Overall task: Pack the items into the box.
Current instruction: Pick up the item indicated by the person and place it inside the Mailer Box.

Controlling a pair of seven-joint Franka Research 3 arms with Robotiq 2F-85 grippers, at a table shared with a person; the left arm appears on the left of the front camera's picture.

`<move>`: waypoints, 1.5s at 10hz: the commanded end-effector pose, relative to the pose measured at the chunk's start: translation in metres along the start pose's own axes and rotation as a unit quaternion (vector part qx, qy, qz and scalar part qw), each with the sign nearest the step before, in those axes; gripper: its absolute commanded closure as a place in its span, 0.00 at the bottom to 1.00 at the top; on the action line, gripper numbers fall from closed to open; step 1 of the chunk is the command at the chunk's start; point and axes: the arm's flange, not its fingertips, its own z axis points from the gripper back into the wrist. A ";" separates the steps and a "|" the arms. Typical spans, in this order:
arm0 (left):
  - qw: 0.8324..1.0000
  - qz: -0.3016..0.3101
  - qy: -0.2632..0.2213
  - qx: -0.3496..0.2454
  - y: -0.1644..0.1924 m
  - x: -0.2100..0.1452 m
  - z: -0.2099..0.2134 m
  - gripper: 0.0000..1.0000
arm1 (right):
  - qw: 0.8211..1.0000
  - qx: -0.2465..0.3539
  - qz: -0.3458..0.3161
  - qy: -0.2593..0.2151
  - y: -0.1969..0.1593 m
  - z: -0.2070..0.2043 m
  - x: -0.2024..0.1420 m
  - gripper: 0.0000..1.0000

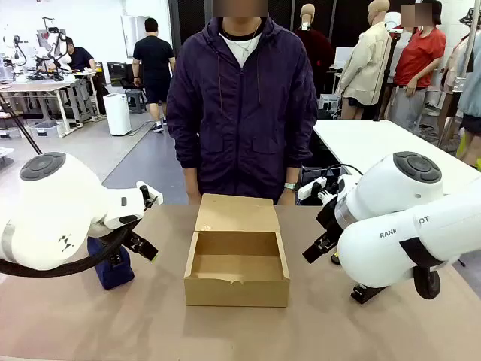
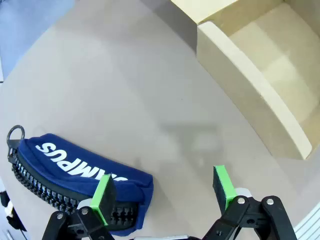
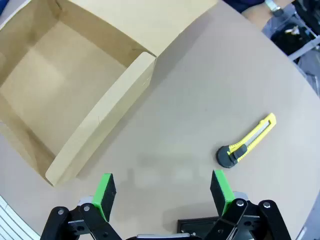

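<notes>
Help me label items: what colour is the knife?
The knife is yellow and black; right wrist view shows it best.

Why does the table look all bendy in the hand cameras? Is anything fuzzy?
Left wrist view: the wide lens curves the table edge and box wall; faint shadow on the tabletop. Right wrist view: same curving, knife looks sharp. Front view: straight lines, soft even light.

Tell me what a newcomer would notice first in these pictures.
An open, empty cardboard box sits mid-table before a standing person. A navy CAMPUS pouch lies by the left gripper, a yellow utility knife near the right gripper, both with jaws open.
</notes>
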 end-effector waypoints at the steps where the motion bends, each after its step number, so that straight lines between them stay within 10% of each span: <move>1: 1.000 0.000 0.000 0.000 0.000 0.000 0.000 0.00 | 1.000 0.000 0.000 0.000 0.000 0.000 0.000 0.00; 15: 1.000 0.000 0.000 0.000 0.000 0.000 0.000 0.00 | 1.000 0.000 0.000 0.000 0.000 0.000 0.000 0.00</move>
